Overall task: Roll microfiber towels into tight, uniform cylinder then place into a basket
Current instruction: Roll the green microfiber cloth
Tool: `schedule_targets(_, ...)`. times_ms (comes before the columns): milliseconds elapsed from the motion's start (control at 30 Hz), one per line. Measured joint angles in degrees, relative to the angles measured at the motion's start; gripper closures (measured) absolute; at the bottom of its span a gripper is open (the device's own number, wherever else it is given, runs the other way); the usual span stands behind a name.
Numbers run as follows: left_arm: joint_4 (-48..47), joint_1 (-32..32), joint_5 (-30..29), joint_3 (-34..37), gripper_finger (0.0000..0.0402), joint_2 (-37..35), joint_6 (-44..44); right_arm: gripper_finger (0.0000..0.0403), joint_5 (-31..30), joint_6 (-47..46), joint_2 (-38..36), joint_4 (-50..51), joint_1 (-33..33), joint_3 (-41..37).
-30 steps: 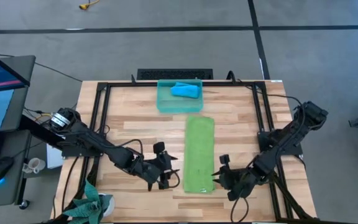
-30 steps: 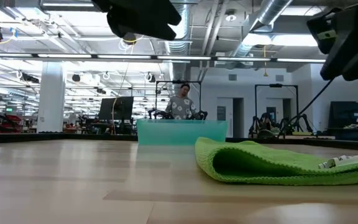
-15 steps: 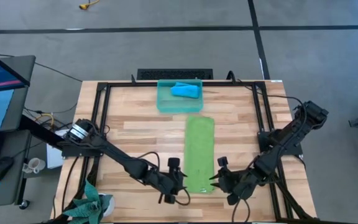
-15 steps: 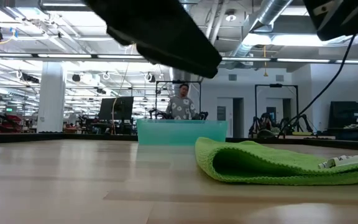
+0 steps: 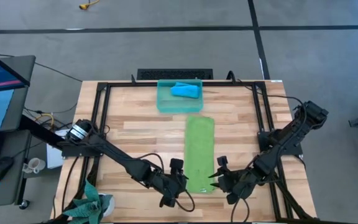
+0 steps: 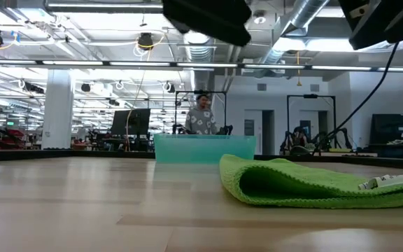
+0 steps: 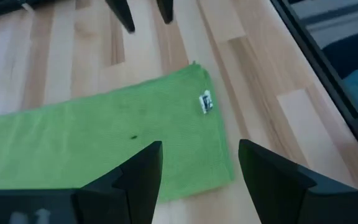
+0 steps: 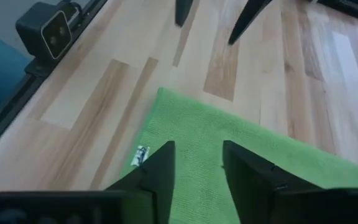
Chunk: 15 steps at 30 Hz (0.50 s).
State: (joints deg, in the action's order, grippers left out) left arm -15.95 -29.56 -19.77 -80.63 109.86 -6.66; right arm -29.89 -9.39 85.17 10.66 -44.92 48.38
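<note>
One wide wooden surface (image 5: 142, 124) holds a long, flat, fuzzy green towel (image 5: 199, 152). Left fingers (image 5: 178, 176) and right fingers (image 5: 218, 175) hang spread at its near end, holding nothing. Blue towel (image 5: 185, 91) sits bunched in the see-through basket (image 5: 165, 99).

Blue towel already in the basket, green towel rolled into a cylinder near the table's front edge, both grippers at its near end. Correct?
Not quite: the green towel lies flat as a long folded strip, unrolled, as the high view shows. The blue towel is in the basket, and the left gripper and right gripper flank the strip's near end.
</note>
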Motion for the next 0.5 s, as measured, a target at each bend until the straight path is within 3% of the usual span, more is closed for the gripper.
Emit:
schedule_targets(200,-13.4,-0.4,-0.2,-7.6,0.0196,0.0,-2.8,0.0187,0.0,3.3,0.0,4.0,0.0,2.3)
schedule_targets(500,-14.1,-2.7,-3.8,-8.3,0.0196,0.6,-0.5,0.0163,0.7,-1.9,0.0,11.4,-1.7,7.1)
